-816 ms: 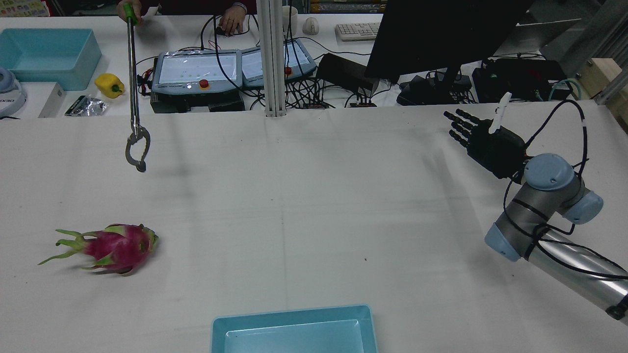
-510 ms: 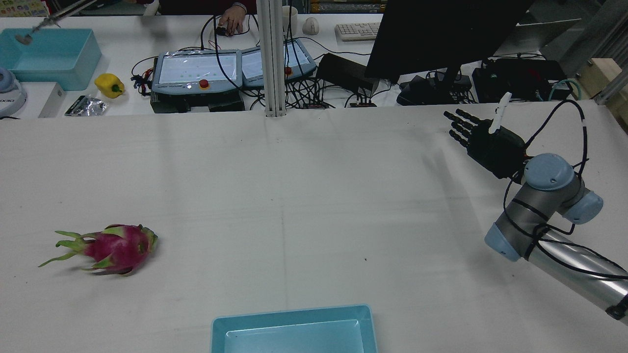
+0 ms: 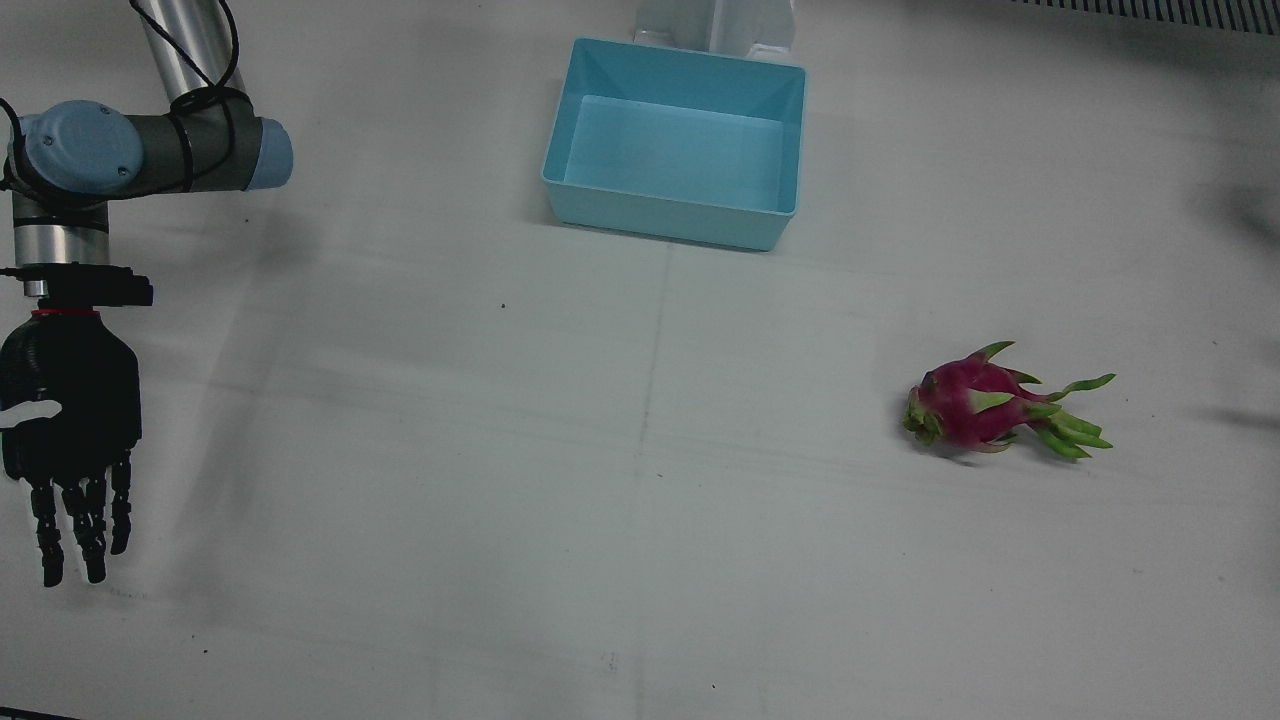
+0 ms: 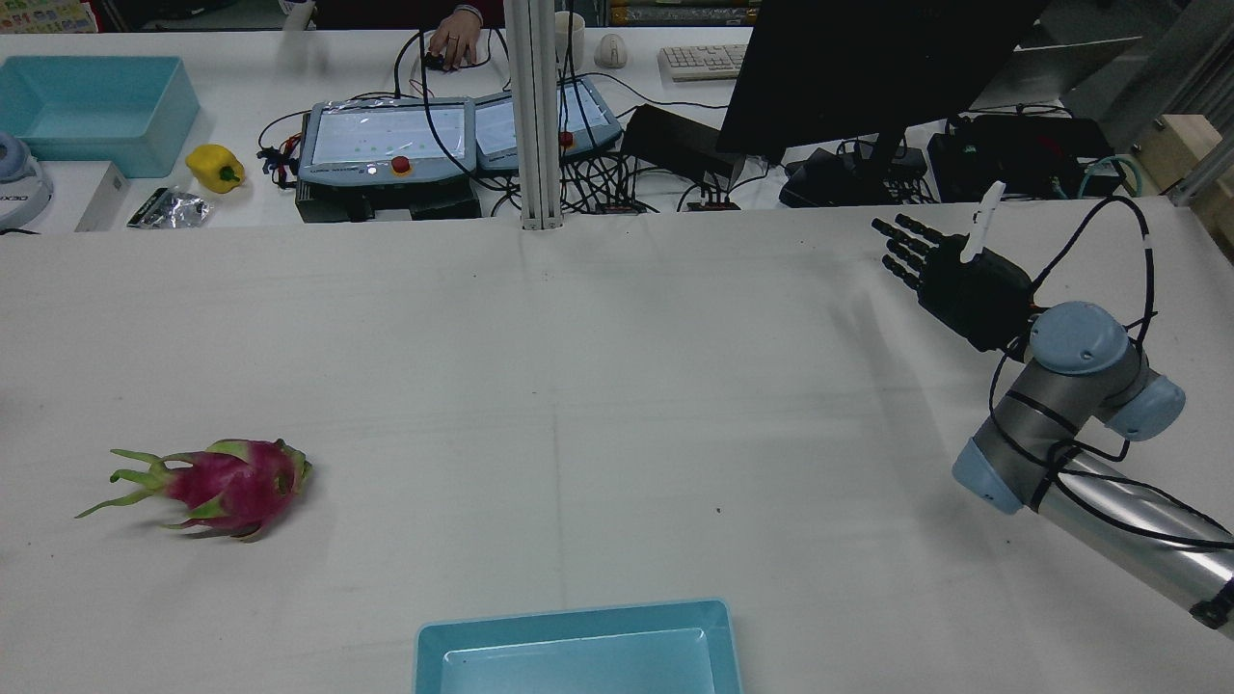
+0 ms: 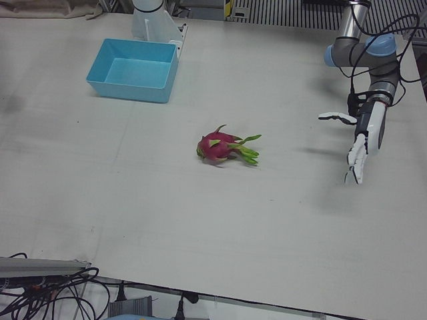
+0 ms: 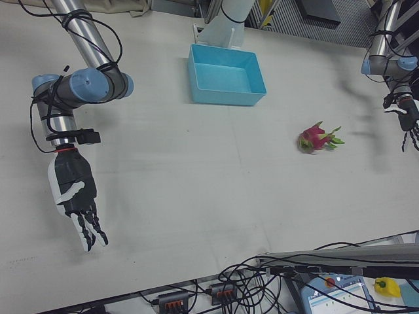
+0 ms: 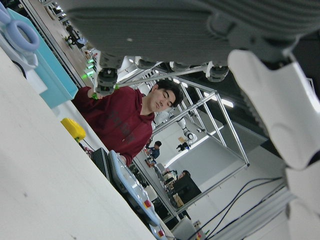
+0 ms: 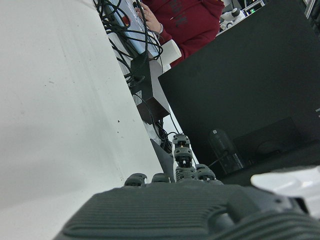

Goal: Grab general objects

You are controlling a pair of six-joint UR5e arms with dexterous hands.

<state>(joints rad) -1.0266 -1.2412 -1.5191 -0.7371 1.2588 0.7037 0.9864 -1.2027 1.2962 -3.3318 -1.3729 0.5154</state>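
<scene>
A pink dragon fruit (image 4: pixel 227 487) with green scales lies on its side on the white table, also in the front view (image 3: pixel 990 405), the left-front view (image 5: pixel 223 147) and the right-front view (image 6: pixel 317 139). My left hand (image 5: pixel 365 137) hovers open and empty above the table, well to the side of the fruit; it also shows at the right-front view's right edge (image 6: pixel 409 121). My right hand (image 4: pixel 954 280) is open and empty with its fingers spread, far across the table from the fruit, also in the front view (image 3: pixel 70 440) and the right-front view (image 6: pixel 75 196).
An empty light-blue bin (image 3: pixel 680 215) stands at the robot's edge of the table between the arms, also in the rear view (image 4: pixel 578 617). Beyond the far edge are teach pendants (image 4: pixel 386 145), a monitor (image 4: pixel 868 67), a yellow pepper (image 4: pixel 214 166) and a post (image 4: pixel 535 116).
Long metal tongs that a person held over the table's far left have swung up and left the view. The dragon fruit and my right hand have not moved.
</scene>
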